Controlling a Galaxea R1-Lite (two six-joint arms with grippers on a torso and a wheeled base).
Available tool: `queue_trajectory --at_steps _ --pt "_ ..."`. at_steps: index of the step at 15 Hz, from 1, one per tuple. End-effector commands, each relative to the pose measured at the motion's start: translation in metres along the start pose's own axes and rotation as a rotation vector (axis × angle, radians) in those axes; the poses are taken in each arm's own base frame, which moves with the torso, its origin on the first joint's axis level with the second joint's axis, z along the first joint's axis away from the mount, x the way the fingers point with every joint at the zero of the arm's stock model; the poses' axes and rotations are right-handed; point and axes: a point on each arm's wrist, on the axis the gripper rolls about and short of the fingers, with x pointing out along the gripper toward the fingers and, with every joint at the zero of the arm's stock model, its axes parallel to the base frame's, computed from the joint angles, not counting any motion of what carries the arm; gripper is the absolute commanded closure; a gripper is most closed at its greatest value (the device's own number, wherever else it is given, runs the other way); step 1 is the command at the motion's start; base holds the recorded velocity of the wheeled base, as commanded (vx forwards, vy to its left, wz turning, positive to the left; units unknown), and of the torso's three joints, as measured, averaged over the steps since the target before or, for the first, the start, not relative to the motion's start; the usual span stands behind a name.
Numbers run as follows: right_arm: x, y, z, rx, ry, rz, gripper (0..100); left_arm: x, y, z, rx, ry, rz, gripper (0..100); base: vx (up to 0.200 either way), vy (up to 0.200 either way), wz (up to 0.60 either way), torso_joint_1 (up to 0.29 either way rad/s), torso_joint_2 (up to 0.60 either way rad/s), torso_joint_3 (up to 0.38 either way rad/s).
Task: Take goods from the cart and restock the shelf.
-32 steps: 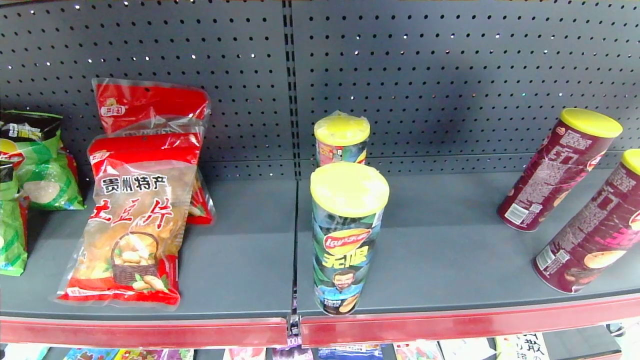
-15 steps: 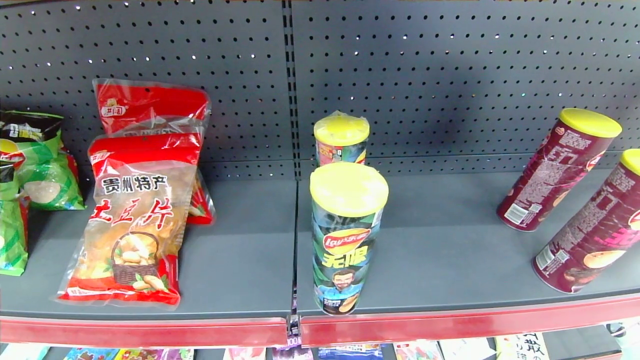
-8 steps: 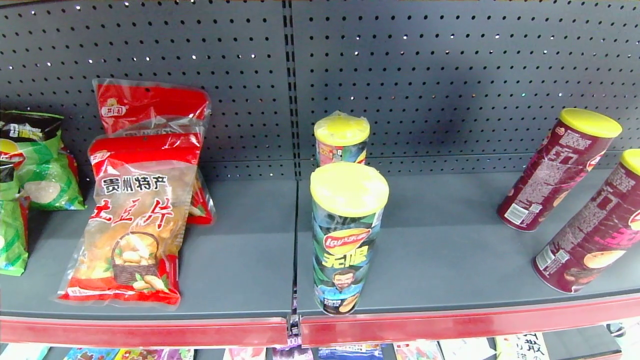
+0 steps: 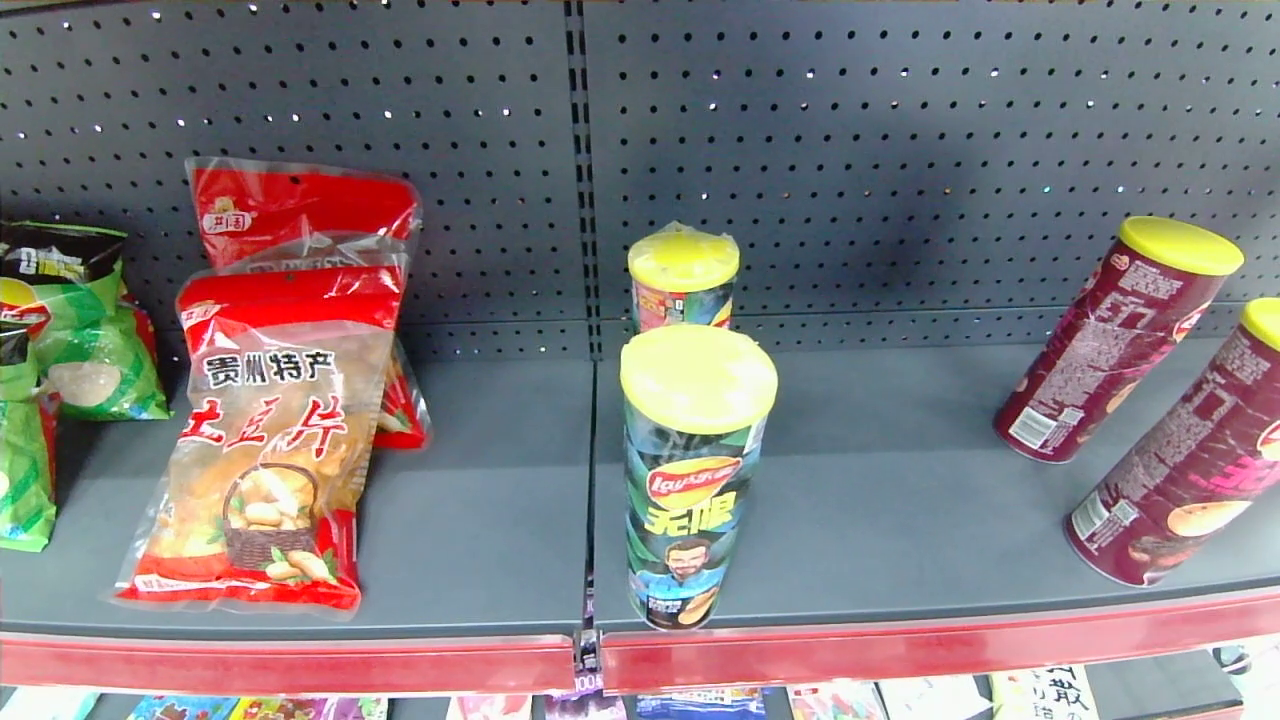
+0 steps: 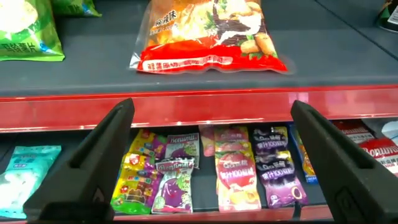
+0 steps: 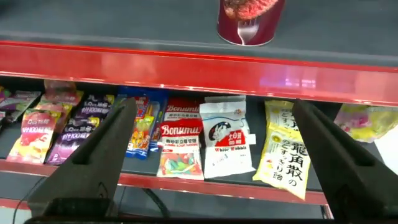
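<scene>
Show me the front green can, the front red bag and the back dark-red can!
Front green can [image 4: 690, 500], head view, on its front label.
Front red bag [image 4: 265, 440], head view, on its clear middle.
Back dark-red can [image 4: 1110, 345], head view, on its side wall.

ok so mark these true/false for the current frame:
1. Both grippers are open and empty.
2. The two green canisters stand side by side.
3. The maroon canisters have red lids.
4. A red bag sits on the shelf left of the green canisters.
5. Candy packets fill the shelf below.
1. True: the left gripper and the right gripper are spread wide and hold nothing.
2. False: the rear green canister stands directly behind the front green canister.
3. False: the maroon canisters have yellow lids.
4. True: the red bag is on the robot's left of them.
5. True: candy packets lie under the red shelf edge.
</scene>
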Motion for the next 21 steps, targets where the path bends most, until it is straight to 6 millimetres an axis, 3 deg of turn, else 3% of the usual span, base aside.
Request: queue_trajectory --at_steps 1,6,12,21 --pt "0.0003 0.0000 0.0001 0.002 0.003 0.000 0 -0.0001 0.0000 0.0001 -0.001 -0.001 -0.001 0 0.000 0.000 0.00 0.000 0.00 0.000" --pt "0.0003 0.0000 0.0001 0.008 0.003 0.000 0 -0.0001 0.0000 0.0001 0.000 -0.001 0.001 0 -0.120 0.000 0.00 0.004 0.00 0.000" --pt "0.0003 0.0000 0.0001 0.008 0.003 0.000 0 -0.0001 0.0000 0.0001 0.000 -0.001 0.001 0 0.000 0.000 0.00 0.000 0.00 0.000" --pt "0.0003 0.0000 0.0001 0.008 0.003 0.000 0 -0.0001 0.0000 0.0001 -0.001 -0.001 0.001 0 0.000 -0.200 0.00 0.001 0.00 0.004"
